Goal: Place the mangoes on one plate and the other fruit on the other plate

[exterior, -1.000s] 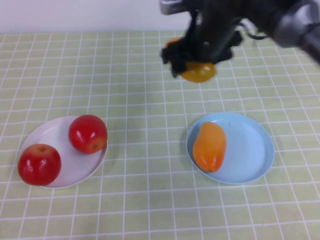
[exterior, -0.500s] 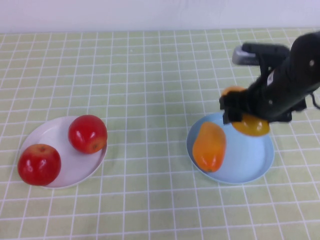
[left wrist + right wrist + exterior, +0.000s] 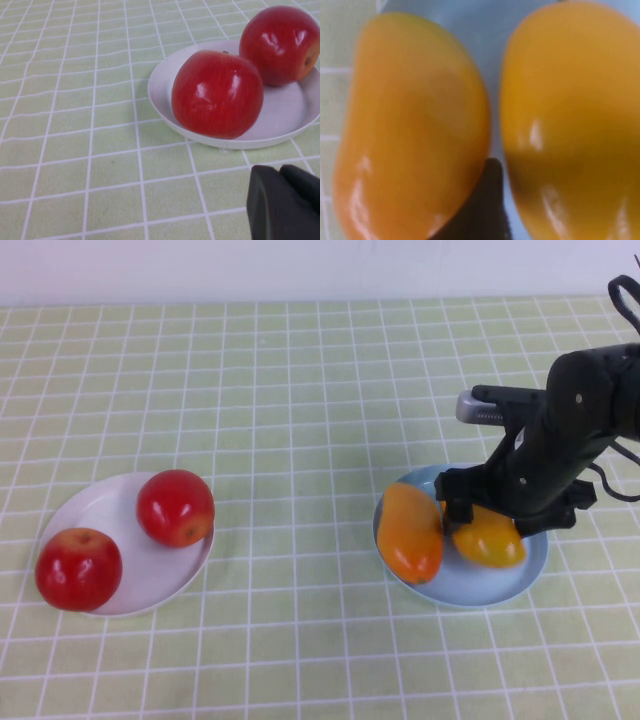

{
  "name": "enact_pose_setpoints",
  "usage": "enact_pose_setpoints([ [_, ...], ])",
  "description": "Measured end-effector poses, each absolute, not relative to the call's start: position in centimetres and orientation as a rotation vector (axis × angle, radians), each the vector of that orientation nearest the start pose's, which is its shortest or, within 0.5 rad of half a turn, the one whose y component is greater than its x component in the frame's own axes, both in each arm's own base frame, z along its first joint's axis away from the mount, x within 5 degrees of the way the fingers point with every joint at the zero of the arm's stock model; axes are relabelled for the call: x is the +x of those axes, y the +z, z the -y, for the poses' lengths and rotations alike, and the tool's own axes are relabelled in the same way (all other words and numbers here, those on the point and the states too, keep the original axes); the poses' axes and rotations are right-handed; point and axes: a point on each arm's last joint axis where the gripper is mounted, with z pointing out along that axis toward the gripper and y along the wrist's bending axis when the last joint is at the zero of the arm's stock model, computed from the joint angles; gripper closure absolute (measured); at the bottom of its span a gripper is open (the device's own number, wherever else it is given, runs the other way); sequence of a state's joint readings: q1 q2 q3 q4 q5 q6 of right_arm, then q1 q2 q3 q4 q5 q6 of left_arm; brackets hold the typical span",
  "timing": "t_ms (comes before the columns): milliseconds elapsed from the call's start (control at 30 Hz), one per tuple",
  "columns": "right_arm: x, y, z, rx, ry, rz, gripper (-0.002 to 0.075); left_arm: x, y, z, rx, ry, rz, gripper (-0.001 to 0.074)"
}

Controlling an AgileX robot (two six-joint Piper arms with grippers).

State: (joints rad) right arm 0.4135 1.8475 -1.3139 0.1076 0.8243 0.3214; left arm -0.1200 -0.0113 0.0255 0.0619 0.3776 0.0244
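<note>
Both orange-yellow mangoes are on the light blue plate (image 3: 522,574): one mango (image 3: 410,532) lies free at its left side. The second mango (image 3: 490,544) is low in the plate's middle, with my right gripper (image 3: 484,524) opening wide to let it go. In the right wrist view the second mango (image 3: 570,120) fills the space beside one dark finger (image 3: 487,200), and the free mango (image 3: 415,145) lies close alongside. Two red apples (image 3: 176,506) (image 3: 78,568) rest on the white plate (image 3: 150,580). My left gripper (image 3: 283,198) is shut, low over the tablecloth near that white plate (image 3: 285,122), and holds nothing.
A green checked cloth (image 3: 290,420) covers the whole table. The right arm (image 3: 580,410) reaches in from the far right over the blue plate. The left arm does not show in the high view.
The right gripper has carried the mango from the far middle of the table towards the right and down into the blue plate, beside the other mango. The apples have not moved.
</note>
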Motion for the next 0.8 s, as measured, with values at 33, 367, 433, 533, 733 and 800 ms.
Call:
enact_pose_setpoints([
  [33, 34.2, 21.0, -15.8, -0.048, 0.275, -2.886, 0.0064, 5.2, 17.1, 0.4, 0.173, -0.005, -1.867, 0.0731],
  [367, 31.8, 26.2, -14.6, -0.095, 0.263, -2.832, 0.0085, 5.2, 17.1, 0.4, 0.173, -0.005, -1.867, 0.0731],
  [433, 30.5, 28.0, -14.2, -0.118, 0.253, -2.819, 0.0172, 5.2, 17.1, 0.4, 0.173, -0.005, -1.867, 0.0731],
  [533, 28.0, 30.6, -13.6, -0.18, 0.241, -2.801, 0.0372, 5.2, 17.1, 0.4, 0.173, -0.005, -1.867, 0.0731],
  [733, 22.8, 33.3, -11.4, -0.297, 0.244, -2.735, 0.0702, 5.2, 17.1, 0.4, 0.173, -0.005, -1.867, 0.0731],
  [800, 21.3, 33.7, -10.7, -0.308, 0.253, -2.705, 0.0725, 5.2, 17.1, 0.4, 0.173, -0.005, -1.867, 0.0731],
])
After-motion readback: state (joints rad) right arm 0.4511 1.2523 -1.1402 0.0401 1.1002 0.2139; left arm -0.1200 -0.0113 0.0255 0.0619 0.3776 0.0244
